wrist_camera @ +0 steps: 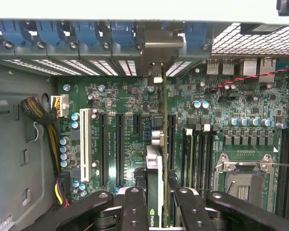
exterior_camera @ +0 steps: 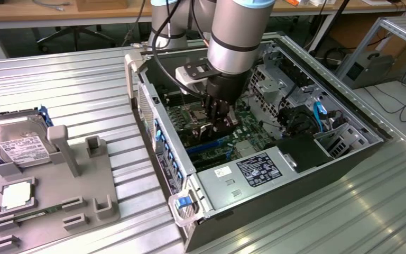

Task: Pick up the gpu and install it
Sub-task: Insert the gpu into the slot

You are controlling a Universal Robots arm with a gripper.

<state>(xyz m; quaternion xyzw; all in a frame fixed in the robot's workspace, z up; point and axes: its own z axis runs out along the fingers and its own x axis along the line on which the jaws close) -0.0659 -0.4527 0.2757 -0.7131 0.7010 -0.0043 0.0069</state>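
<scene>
In the exterior view, the tool (exterior_camera: 219, 112) is down inside the open computer case (exterior_camera: 330, 84), which lies on the metal worktop (exterior_camera: 62, 84). It is clamped on the graphics card (exterior_camera: 215, 128), low over the green board (exterior_camera: 251, 138). A hard drive (exterior_camera: 16, 140) sits well apart, at the exterior view's left.

In the wrist view, the tool (wrist_camera: 157, 195) pinches the graphics card (wrist_camera: 155, 159) from both sides. The card stands on its thin edge beside the long slots (wrist_camera: 119, 149). I cannot tell if it touches one. Its long side runs from the tool toward the case's back wall, and its silver end (wrist_camera: 156, 48) points at that wall. I think the card is stiff, light and easy to break, so a hold on its flat sides seems best.
</scene>
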